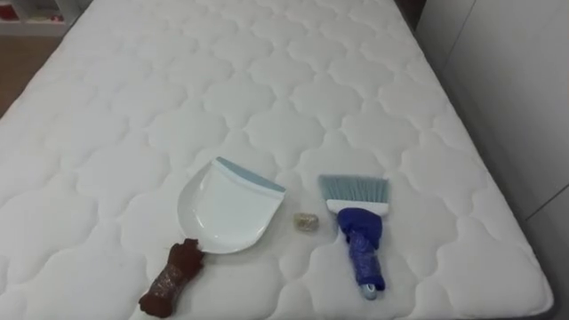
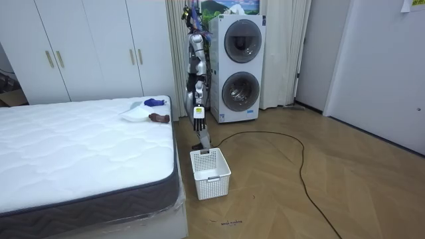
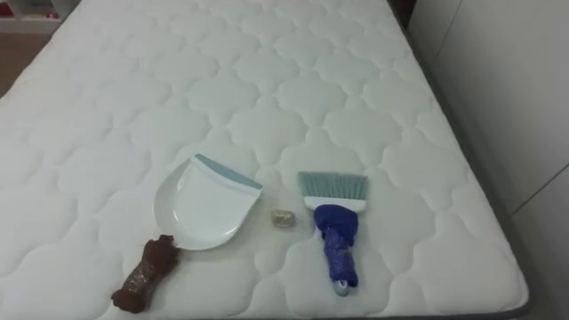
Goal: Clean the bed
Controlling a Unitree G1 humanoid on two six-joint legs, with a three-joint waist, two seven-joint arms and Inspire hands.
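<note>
Nearest the head camera, a dustpan is laid flat on the mattress. It is a smooth white plastic scoop with a pale blue lip turned away up the mattress, and its handle is wrapped in a wrinkled brown covering. Just right of the scoop, and apart from it, a small crumpled beige scrap is seen on the white quilted surface, which is stitched in a repeating lobed pattern. Right of the scrap a brush is laid, with its pale blue bristles fanned away and its grip bound in glossy blue wrap.

More is given by the room view. White wardrobes are seen behind the mattress. The robot is stood at the mattress end by these tools, its left hand hung at its side with fingers straight and nothing held. A white slatted basket is set on the wood floor before it, and two stacked washers are seen beyond it.
</note>
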